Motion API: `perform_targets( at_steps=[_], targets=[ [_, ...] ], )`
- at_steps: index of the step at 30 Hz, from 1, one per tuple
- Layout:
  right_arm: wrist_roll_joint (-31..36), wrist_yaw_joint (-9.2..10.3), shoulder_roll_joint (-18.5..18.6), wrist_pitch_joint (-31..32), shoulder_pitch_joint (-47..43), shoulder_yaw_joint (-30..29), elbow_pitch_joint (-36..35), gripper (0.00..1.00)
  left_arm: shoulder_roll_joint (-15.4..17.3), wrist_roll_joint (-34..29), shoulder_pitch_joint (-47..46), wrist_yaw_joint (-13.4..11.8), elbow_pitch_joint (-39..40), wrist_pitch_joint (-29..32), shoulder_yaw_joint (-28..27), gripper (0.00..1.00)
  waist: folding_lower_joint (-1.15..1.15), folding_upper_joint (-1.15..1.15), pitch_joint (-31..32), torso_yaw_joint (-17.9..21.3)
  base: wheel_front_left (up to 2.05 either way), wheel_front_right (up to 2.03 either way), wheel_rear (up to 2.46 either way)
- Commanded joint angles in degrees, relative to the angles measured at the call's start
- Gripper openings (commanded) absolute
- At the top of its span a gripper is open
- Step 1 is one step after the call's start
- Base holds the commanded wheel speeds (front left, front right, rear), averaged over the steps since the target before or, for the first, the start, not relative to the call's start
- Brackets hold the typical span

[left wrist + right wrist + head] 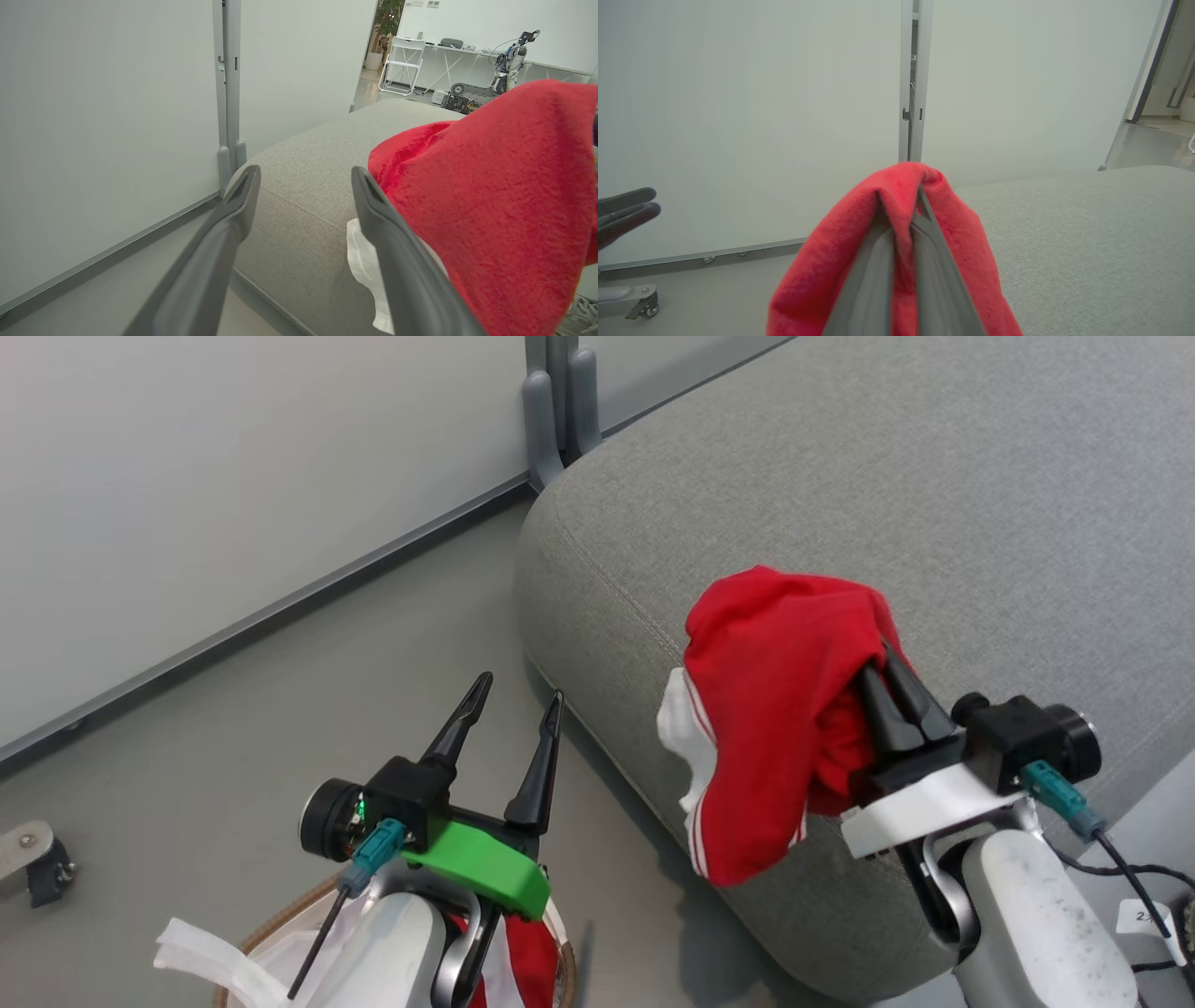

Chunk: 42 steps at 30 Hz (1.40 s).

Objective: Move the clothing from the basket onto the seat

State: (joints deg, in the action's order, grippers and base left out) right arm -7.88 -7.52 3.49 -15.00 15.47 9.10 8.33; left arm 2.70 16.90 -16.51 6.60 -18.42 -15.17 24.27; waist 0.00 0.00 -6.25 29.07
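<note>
Over the front edge of the grey seat point(840, 476), the right gripper point(887, 672) is clenching one red garment point(775, 709) with white stripes. The left gripper point(518, 695) is standing released above the basket point(280, 919), where the head view is showing a second red piece point(527, 943). The left wrist view is showing a white folding chair point(402, 60) beyond.

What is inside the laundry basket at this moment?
Inside the basket, the white liner and a red garment with a white stripe show. The left forearm covers the rest of its inside.
</note>
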Motion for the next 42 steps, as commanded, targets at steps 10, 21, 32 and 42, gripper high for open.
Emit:
perform_targets(
  at_steps=[10, 21, 32, 42],
  targets=[
    [4.8, 0.06, 7.88, -0.28, 14.99, -3.89, 0.98, 0.0, 0.38, -2.88, -4.5, 0.69, -0.54, 0.03, 1.33, 1.0, 0.0, 0.0, -10.17, -0.89, 0.0, 0.0, 0.0],
    [9.03, 0.07, 14.44, -0.28, 32.85, -11.65, 9.3, 0.0, 0.41, -5.64, -11.5, 0.91, 0.58, 0.03, 4.3, 1.0, 0.0, 0.0, -23.21, -8.03, 0.0, 0.0, 0.0],
    [16.24, 0.07, 16.16, -0.27, 42.77, -20.22, 18.85, 0.0, 0.84, -6.08, -17.71, 0.9, 1.77, 0.03, 6.95, 1.0, 0.0, 0.0, -33.37, -12.64, 0.0, 0.0, 0.0],
    [22.05, 0.07, 12.17, -0.21, 38.01, -28.2, 26.87, 0.0, 2.08, -5.83, -18.29, 0.9, 1.83, 0.03, 5.38, 1.0, 0.0, 0.0, -34.66, -13.86, 0.0, 0.0, 0.0]
  ],
)
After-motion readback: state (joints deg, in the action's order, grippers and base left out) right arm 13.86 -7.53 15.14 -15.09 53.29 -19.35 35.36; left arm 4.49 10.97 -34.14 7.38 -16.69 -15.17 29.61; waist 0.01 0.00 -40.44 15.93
